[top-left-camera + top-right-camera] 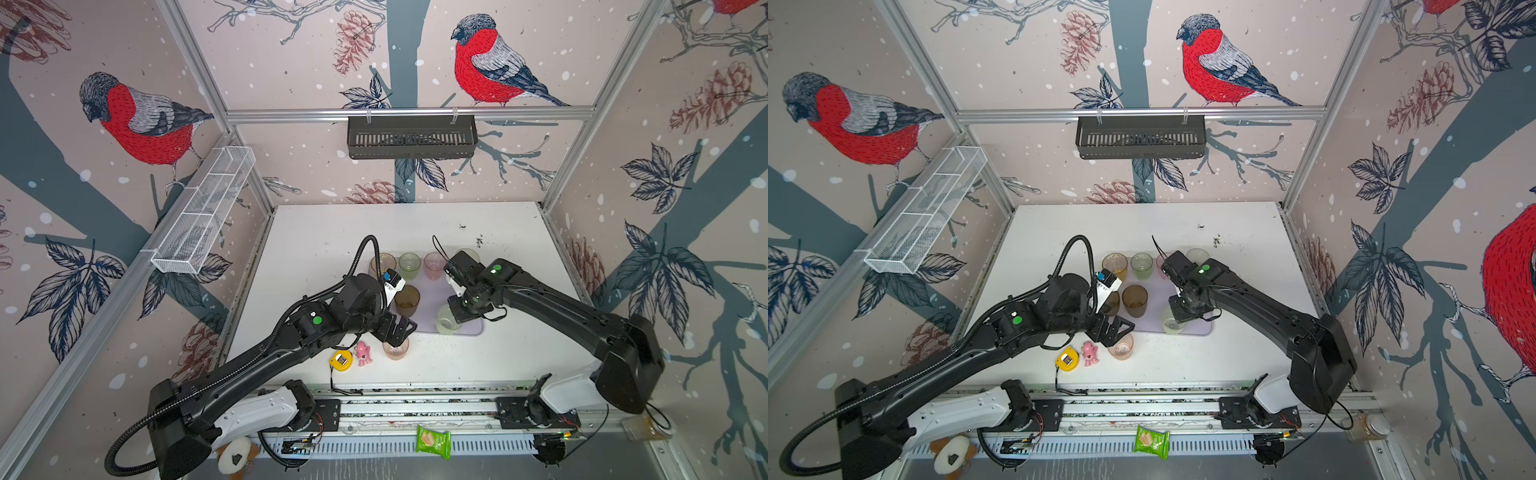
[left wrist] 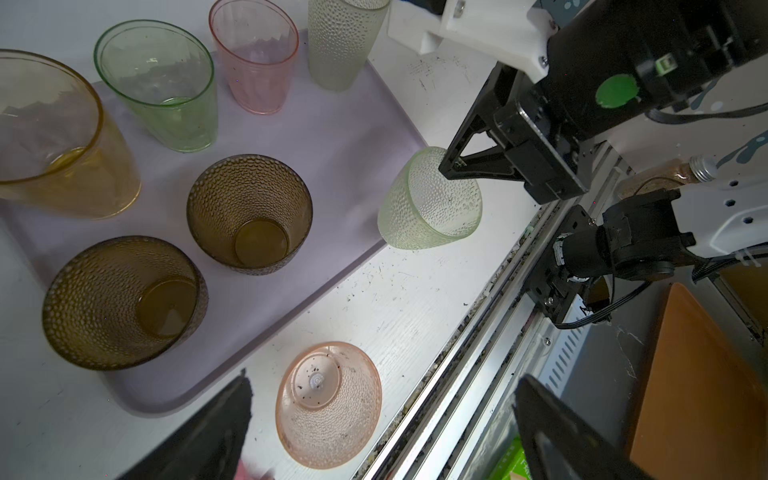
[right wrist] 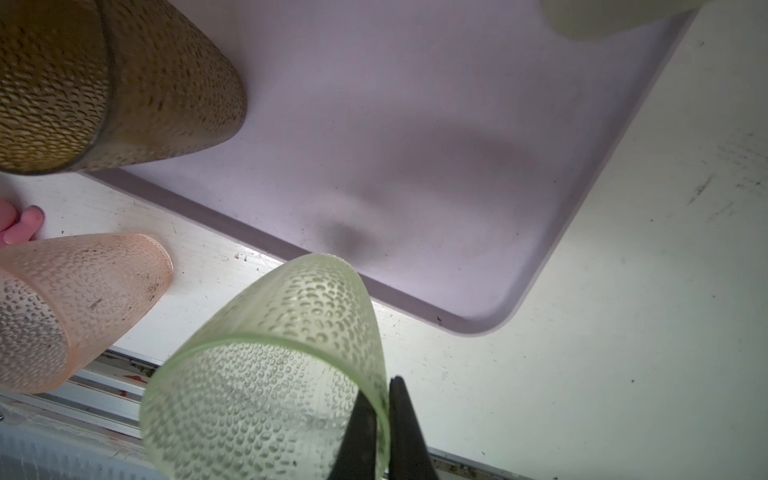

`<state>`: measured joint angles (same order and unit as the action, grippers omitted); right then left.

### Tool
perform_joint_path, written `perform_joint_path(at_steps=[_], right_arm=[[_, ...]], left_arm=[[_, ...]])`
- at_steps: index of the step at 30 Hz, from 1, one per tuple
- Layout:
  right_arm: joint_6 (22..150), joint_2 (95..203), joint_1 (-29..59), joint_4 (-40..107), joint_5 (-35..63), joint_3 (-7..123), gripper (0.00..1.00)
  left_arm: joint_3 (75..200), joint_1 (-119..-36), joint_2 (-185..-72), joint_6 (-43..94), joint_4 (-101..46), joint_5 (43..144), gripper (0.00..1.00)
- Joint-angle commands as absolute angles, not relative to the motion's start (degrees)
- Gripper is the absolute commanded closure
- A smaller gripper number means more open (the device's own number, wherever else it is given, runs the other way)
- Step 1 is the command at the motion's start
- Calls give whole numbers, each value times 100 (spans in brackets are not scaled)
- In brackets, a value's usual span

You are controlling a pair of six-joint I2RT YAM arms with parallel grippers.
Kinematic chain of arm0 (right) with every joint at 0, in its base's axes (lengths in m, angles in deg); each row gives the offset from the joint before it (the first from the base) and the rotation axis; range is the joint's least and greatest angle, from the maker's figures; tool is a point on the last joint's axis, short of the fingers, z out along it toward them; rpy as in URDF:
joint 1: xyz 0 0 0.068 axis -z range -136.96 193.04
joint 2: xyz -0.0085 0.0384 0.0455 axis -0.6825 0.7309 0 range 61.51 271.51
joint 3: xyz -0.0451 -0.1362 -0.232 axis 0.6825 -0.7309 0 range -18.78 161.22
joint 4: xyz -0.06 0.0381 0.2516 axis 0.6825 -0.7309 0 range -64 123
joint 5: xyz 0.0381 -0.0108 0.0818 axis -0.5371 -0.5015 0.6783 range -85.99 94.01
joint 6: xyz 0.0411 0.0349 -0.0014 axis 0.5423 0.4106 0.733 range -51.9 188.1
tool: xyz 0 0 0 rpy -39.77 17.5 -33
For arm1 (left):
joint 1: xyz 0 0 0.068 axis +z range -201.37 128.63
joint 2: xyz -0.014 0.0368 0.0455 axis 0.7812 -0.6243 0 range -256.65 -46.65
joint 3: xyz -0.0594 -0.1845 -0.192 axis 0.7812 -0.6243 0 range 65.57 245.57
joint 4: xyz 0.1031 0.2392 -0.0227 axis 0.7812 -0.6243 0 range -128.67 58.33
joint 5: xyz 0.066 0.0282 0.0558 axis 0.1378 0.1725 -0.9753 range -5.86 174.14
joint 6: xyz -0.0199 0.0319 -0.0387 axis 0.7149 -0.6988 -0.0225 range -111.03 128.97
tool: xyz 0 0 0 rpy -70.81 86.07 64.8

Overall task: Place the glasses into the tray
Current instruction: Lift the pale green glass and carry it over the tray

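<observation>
Left gripper (image 1: 397,329): jaws spread wide, nothing between them, poised over a dimpled pink glass (image 1: 395,350). That glass sits upright on the white table (image 1: 332,232), just off the near edge of the lavender tray (image 1: 428,311). Back row on the tray, left to right: amber glass (image 1: 383,264), smooth green glass (image 1: 409,266), smooth pink glass (image 1: 434,266), frosted whitish glass (image 2: 340,45), the last partly hidden by the right arm in both top views. In front of them, upright: a brown glass (image 1: 1111,303) half under the left wrist, and its brown twin (image 1: 1134,301). Right gripper (image 2: 453,166): pinched on the rim of a dimpled green glass (image 2: 432,203), one finger inside the mouth, one outside. The glass is tilted at the tray's near right edge; whether it touches the tray, cannot tell.
</observation>
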<state>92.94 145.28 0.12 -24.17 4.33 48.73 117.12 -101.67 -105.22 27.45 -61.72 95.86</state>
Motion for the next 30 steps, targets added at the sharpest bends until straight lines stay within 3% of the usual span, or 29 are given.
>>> perform_joint_path(at_steps=[1, 30], right_arm=[[9151, 14625, 41, -2552, 297, 5039, 97], [8849, 15497, 270, -2409, 82, 5847, 97]], left_arm=[[11689, -10169, -10455, 2736, -6002, 9508, 2], [11580, -10173, -10238, 2832, -6103, 9368, 2]])
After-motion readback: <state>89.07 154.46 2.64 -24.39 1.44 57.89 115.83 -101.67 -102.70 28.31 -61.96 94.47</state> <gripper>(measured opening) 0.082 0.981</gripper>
